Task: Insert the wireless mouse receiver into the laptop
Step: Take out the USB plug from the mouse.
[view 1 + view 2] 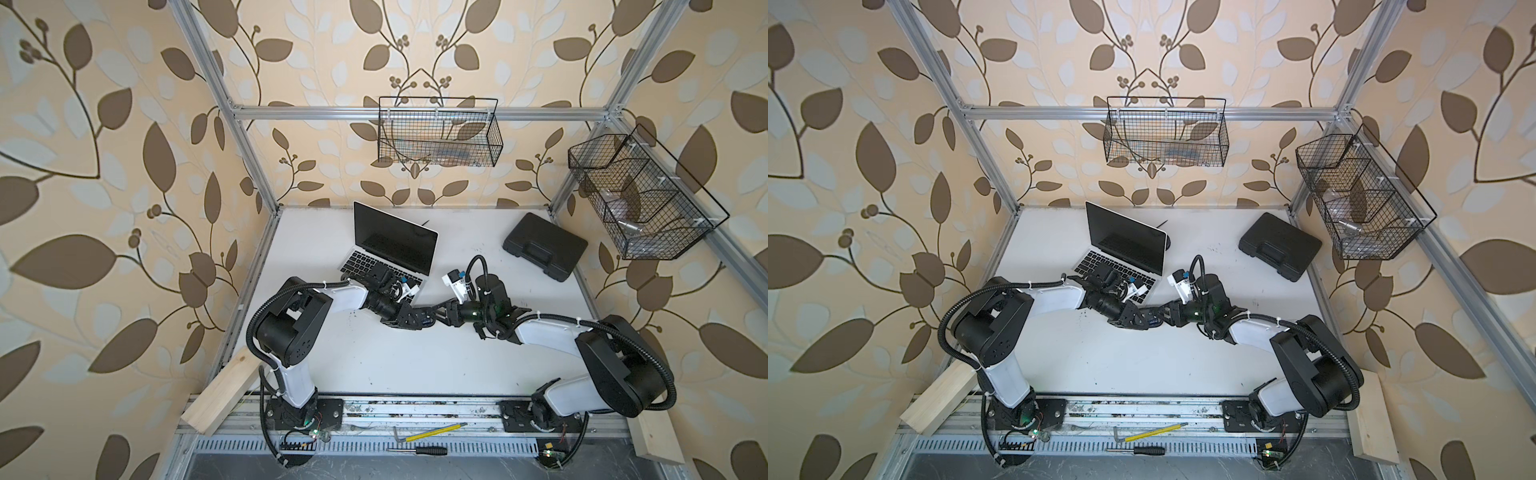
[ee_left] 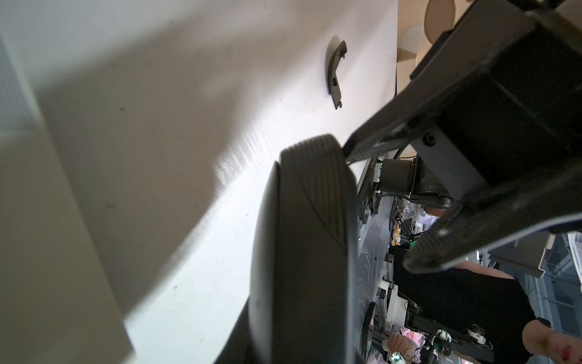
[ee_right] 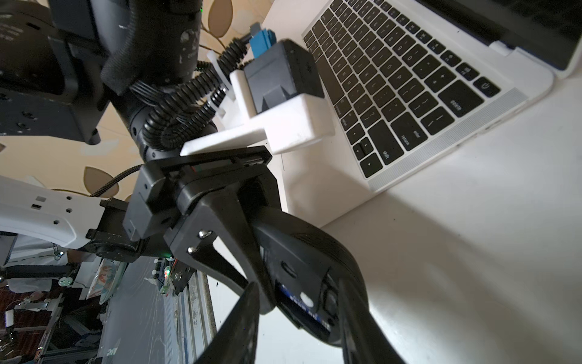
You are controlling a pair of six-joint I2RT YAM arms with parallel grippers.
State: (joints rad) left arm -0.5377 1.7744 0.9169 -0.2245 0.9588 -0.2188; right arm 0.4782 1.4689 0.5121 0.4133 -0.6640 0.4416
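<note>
The silver laptop [image 1: 386,249] [image 1: 1121,249] [image 3: 409,78] stands open at the back of the table. In front of it, in both top views, my two grippers meet tip to tip. My left gripper [image 1: 417,318] [image 3: 283,252] is shut on the black mouse [image 2: 311,220] [image 3: 302,252], which it holds in the air with its open underside showing a blue battery [image 3: 299,304]. The wireless mouse receiver seems to be the small dark nub [image 3: 330,297] in a slot beside that battery. My right gripper [image 1: 441,311] [image 3: 297,293] is open, with both fingers at the mouse's underside.
A small curved black cover piece [image 2: 336,74] lies on the white table. A black moulded case [image 1: 544,247] sits at the back right. Wire baskets [image 1: 438,133] [image 1: 640,199] hang on the frame. Wooden blocks [image 1: 224,390] and hand tools [image 1: 436,432] lie along the front rail.
</note>
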